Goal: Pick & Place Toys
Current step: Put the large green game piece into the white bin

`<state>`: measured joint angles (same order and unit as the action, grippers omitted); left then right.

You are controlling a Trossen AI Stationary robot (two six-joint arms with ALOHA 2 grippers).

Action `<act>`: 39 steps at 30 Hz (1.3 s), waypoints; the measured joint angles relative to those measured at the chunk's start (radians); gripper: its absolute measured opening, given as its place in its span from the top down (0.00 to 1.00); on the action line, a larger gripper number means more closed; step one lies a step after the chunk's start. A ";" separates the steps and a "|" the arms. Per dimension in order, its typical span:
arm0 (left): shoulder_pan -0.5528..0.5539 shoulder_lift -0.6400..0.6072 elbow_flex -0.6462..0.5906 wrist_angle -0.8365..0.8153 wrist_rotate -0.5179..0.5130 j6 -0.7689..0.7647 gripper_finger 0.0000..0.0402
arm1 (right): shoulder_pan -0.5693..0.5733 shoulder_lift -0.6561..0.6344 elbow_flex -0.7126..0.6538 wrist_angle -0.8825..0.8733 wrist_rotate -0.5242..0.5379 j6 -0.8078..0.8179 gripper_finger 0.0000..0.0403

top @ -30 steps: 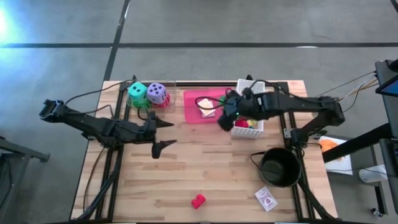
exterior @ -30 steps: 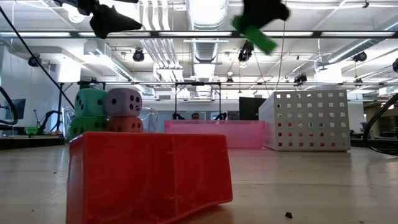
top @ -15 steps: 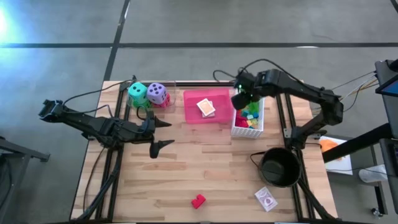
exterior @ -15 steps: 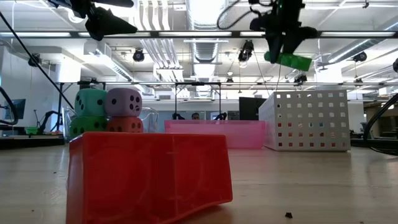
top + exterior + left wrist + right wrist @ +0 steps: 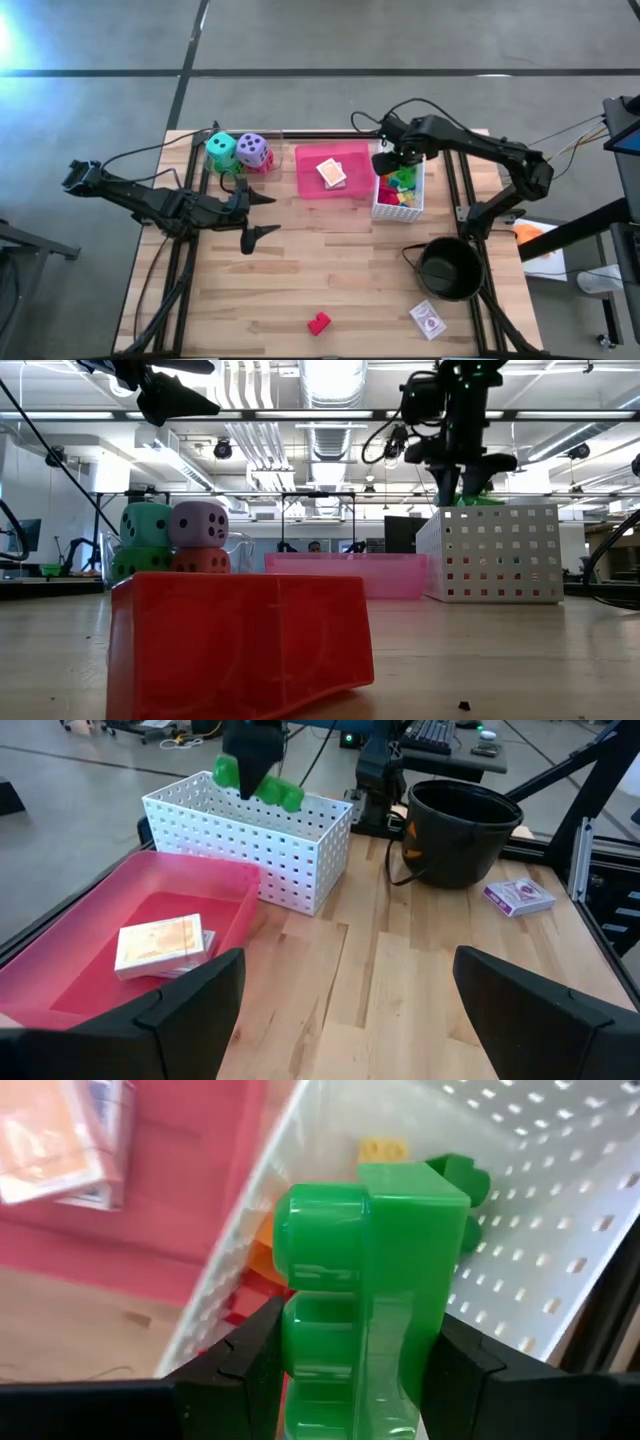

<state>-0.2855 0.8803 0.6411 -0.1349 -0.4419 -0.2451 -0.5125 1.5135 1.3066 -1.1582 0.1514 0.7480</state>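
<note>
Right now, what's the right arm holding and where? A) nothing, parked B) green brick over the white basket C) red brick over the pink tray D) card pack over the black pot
B: the right gripper has its jaws clamped on a green brick, held just above the white mesh basket that already has bricks inside.

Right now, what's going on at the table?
The right gripper is shut on a green brick and holds it just above the white mesh basket, which already has bricks in it. The left gripper hangs open over the table's left half, holding nothing. A red brick and a card pack lie on the near edge.
</note>
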 joint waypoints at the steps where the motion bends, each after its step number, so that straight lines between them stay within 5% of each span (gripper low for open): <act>1: 0.000 0.000 0.000 0.000 0.000 0.000 0.10 | -0.002 0.000 -0.014 0.007 -0.001 0.001 0.60; 16: 0.000 0.000 0.000 0.002 0.001 -0.018 0.10 | 0.005 0.000 -0.217 0.208 -0.085 0.085 0.60; 39: 0.000 0.000 -0.001 0.002 0.001 -0.022 0.10 | 0.004 0.000 -0.306 0.253 -0.077 0.079 0.60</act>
<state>-0.2855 0.8803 0.6403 -0.1329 -0.4412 -0.2672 -0.5083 1.5131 1.0006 -0.9054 0.0748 0.8273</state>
